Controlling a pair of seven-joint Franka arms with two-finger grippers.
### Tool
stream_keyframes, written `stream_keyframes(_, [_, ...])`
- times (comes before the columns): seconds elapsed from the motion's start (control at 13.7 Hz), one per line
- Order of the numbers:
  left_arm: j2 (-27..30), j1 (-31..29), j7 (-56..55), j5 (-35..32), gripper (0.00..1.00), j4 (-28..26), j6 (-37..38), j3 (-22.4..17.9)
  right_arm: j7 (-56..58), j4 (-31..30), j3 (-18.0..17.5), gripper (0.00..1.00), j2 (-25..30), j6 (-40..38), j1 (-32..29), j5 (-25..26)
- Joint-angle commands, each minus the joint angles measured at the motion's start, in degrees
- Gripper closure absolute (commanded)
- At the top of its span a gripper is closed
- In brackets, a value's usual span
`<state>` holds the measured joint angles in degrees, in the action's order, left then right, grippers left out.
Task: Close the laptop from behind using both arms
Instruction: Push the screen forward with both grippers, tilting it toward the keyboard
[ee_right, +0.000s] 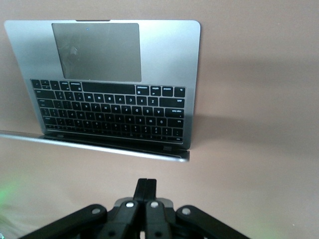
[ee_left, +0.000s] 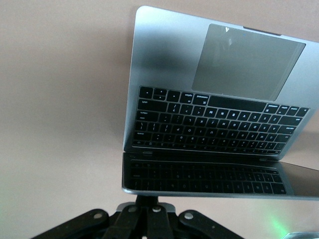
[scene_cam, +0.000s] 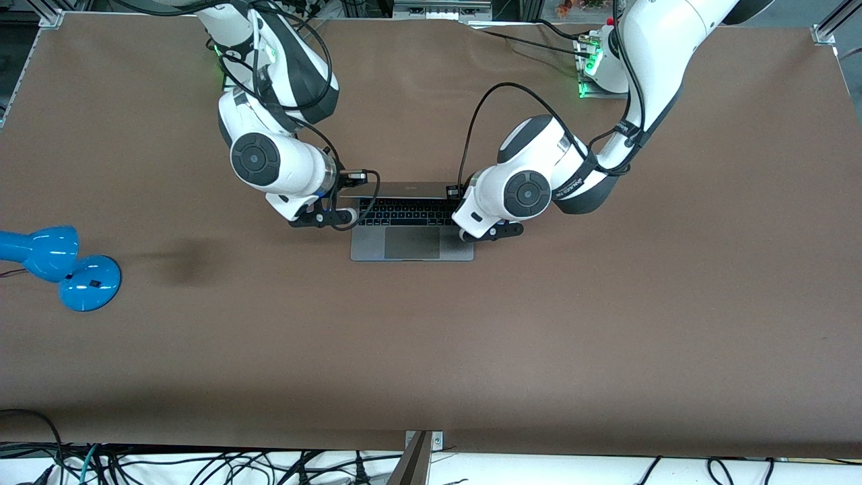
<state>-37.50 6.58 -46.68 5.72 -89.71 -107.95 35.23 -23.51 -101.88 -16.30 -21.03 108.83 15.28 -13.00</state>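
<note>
Grey laptop open, key legends unreadable.

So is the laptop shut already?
No, the laptop is open, with its black keys and trackpad showing.

Even overhead light fills the scene. The desk shows a soft dark smudge of shadow near the blue lamp. The laptop screen mirrors its keys; wrist views look soft and slightly washed out.
</note>
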Motion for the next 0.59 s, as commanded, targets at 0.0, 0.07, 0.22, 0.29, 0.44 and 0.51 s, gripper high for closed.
stream_keyframes(0.0, [-1.34, 0.27, 0.1, -1.67, 1.0, 2.08, 0.37, 0.01, 0.92, -0.86, 0.21, 1.0, -0.41, 1.99, 0.19, -0.27])
stream_keyframes(0.07, [-1.52, 0.27, 0.1, -1.67, 1.0, 2.35, 0.37, 0.01, 0.92, -0.86, 0.39, 1.0, -0.67, 2.61, 0.18, -0.27])
stream_keyframes(0.22, [-1.96, 0.36, 0.1, -1.76, 1.0, 2.61, 0.37, -0.08, 1.01, -0.86, 0.56, 1.0, -1.2, 3.84, 0.18, -0.19])
stream_keyframes(0.29, [-2.05, 0.36, 0.36, -1.76, 1.0, 2.61, 0.29, -0.08, 1.01, -0.86, 0.56, 1.0, -1.29, 4.46, 0.18, -0.18])
stream_keyframes(0.44, [-2.31, 0.36, 0.19, -3.6, 1.0, 2.61, -0.42, -0.08, 1.71, -0.86, 1.17, 1.0, -1.64, 6.47, 0.18, -0.1])
stream_keyframes(0.51, [-2.66, 0.36, 0.19, -3.61, 1.0, 2.7, -0.77, -0.08, 2.5, -0.86, 1.35, 1.0, -1.73, 7.01, 0.18, -0.1])
